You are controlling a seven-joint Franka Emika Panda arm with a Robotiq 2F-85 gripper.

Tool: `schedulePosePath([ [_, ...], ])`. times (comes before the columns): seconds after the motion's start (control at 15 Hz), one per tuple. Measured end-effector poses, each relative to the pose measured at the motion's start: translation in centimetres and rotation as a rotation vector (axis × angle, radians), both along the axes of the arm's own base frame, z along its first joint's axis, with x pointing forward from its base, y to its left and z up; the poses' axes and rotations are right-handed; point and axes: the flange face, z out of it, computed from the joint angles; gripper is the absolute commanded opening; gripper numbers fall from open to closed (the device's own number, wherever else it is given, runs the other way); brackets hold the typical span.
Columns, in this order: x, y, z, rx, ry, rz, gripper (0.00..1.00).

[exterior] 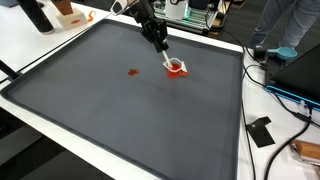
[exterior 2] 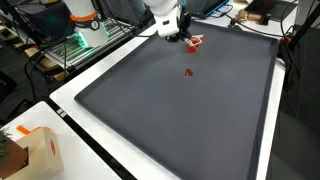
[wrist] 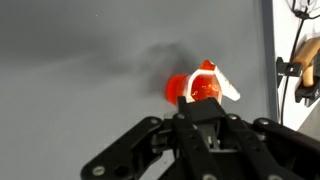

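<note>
Up close in the wrist view: gripper [wrist: 205,110] right over the orange cup [wrist: 190,90]. Fingers drawn in toward the centre, but impossible to tell whether pinching the cup's white piece [wrist: 226,86] or merely touching. Beyond, cup sitting toward the far side of the mat [exterior: 120,110], well apart from a red bit [exterior: 131,72]. Risk, at a guess: weak hold, then a tip or skid on any lift.

The dark surface [exterior: 150,120] carries two red things: one red-and-white object [exterior: 177,68] near its far edge, and one small red piece [exterior: 132,72] closer to the middle. One end effector [exterior: 166,61] is above the surface.
</note>
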Motion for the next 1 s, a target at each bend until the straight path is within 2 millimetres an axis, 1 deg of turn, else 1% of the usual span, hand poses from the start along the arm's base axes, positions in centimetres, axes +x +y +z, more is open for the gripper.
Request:
schedulePosePath([
  [0.6,-0.1,-0.4,-0.5,0.050,-0.037,0.036,0.06],
  [1.0,0.1,-1.2,-0.7,0.102,-0.040,0.045,0.06],
])
